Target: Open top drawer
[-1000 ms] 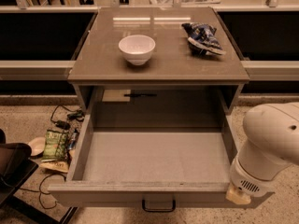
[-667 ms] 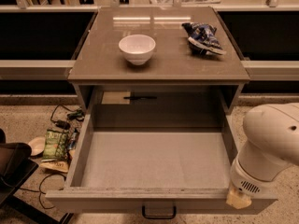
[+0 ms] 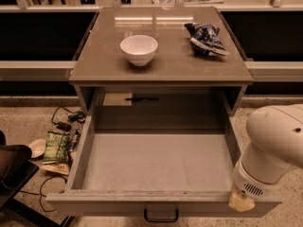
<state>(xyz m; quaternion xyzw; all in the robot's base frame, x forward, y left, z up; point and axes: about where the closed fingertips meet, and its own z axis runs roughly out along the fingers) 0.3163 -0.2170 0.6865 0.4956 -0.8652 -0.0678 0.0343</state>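
Note:
The top drawer stands pulled far out from under the grey table top, its deep grey box empty. Its flat front runs along the bottom edge of the view, with the small black bar handle at its middle. My white arm housing hangs over the drawer's front right corner, ending in a yellowish tip. My gripper is in view, the tip below that housing at the lower right.
A white bowl and a blue snack bag sit on the table top. A black bar shows on the cavity's back wall. Cables, a green packet and a dark chair lie on the floor left.
The drawer has slid a little further out toward the camera. The arm housing has barely moved.

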